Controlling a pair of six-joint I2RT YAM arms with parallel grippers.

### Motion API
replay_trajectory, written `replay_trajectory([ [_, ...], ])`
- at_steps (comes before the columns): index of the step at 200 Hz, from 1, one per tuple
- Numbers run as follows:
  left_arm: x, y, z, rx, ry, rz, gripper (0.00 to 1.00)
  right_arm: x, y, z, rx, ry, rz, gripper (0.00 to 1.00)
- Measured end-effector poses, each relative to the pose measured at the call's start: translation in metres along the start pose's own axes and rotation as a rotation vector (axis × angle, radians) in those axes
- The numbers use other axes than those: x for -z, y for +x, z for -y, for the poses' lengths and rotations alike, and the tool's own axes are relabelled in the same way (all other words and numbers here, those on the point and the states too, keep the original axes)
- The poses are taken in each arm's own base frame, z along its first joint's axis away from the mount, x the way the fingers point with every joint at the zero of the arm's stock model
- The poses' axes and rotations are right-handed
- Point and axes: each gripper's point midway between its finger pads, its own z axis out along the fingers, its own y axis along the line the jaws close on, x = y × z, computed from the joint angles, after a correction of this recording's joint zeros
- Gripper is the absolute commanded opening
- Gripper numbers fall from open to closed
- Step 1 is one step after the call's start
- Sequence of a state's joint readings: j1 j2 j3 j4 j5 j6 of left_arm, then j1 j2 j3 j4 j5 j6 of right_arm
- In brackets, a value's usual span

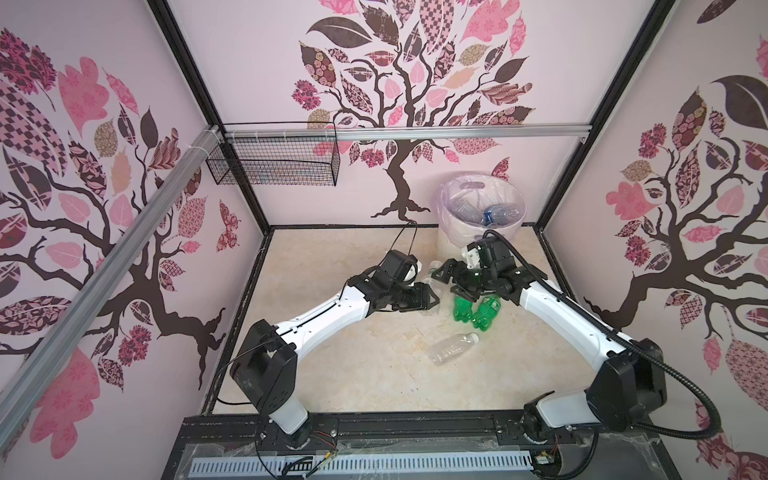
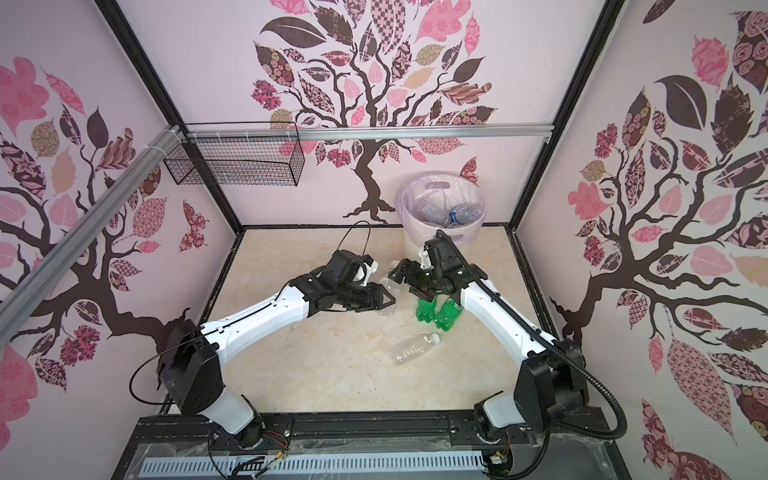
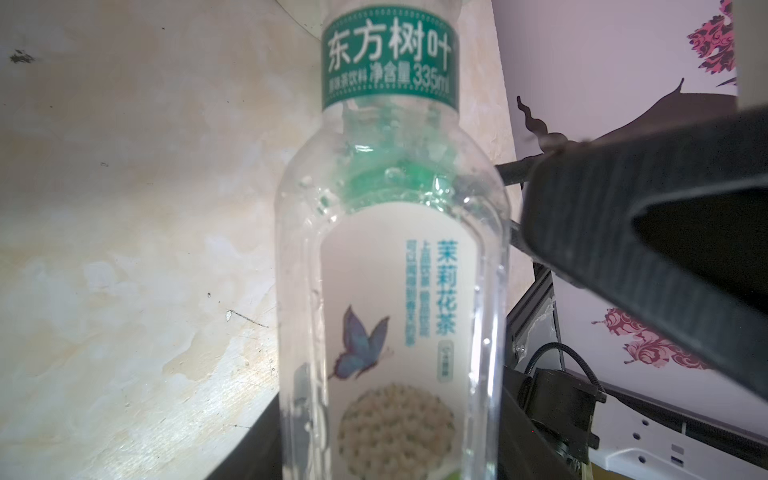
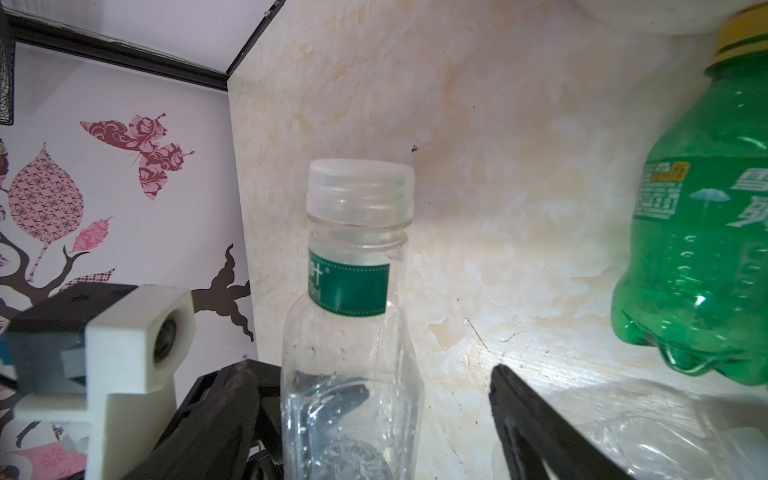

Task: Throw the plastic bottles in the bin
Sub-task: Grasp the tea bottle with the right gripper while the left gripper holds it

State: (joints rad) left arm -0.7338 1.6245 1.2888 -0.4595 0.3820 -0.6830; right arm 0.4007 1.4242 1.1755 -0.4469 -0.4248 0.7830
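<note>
A clear plastic bottle [image 3: 390,291] with a white label, green neck band and pale cap hangs in mid-air between both arms [image 1: 430,275] [image 2: 388,282]. My left gripper [image 1: 432,297] [image 2: 388,301] [image 3: 390,457] is shut on its body. My right gripper [image 1: 448,280] [image 2: 405,278] [image 4: 374,415] is open around the same bottle [image 4: 357,332], one finger [image 4: 540,424] well clear of it. The cream bin [image 1: 457,239] [image 2: 415,239] with its lilac bag stands at the back and holds several bottles [image 1: 494,212].
Two green bottles [image 1: 462,309] [image 1: 486,311] [image 2: 424,311] lie under the right arm; one with a yellow cap [image 4: 698,249] shows in the right wrist view. A clear bottle [image 1: 453,349] [image 2: 413,348] lies nearer the front. A black wire basket [image 1: 274,162] hangs on the back rail.
</note>
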Motion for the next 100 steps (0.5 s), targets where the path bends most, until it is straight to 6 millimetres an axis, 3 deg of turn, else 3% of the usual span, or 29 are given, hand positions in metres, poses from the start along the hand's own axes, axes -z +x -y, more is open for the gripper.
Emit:
replay_trajectory([
  [41,0.001,-0.001,0.002,-0.001,0.005,-0.001,0.56,-0.008,0.004,-0.007,0.000,-0.026,-0.020,0.86],
  [100,0.003,-0.004,0.006,-0.004,0.012,0.007,0.59,-0.012,0.004,-0.013,-0.015,-0.055,-0.027,0.67],
])
